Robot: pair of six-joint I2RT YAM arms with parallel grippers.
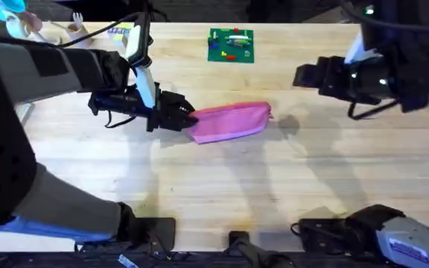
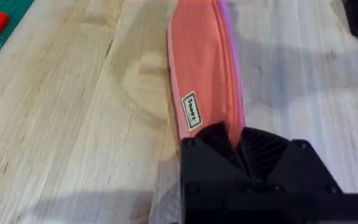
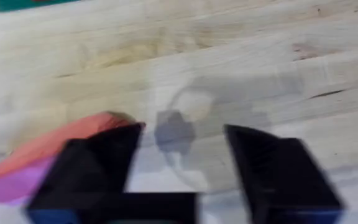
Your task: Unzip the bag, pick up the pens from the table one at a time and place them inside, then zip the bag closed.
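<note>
The left pincer (image 1: 186, 117) is pinching the bag's (image 1: 231, 121) near end; its long axis is running toward the right pincer (image 1: 304, 76), spread and hovering beyond the far end.

Soft shadows falling across light-wood plank surface; small green board (image 1: 232, 45) sitting at far edge; dark room lying beyond.

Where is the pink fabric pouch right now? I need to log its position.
In the overhead view the pink fabric pouch lies mid-table on the light-wood tabletop, below the small green board, its left end pinched by the left tool.
</note>
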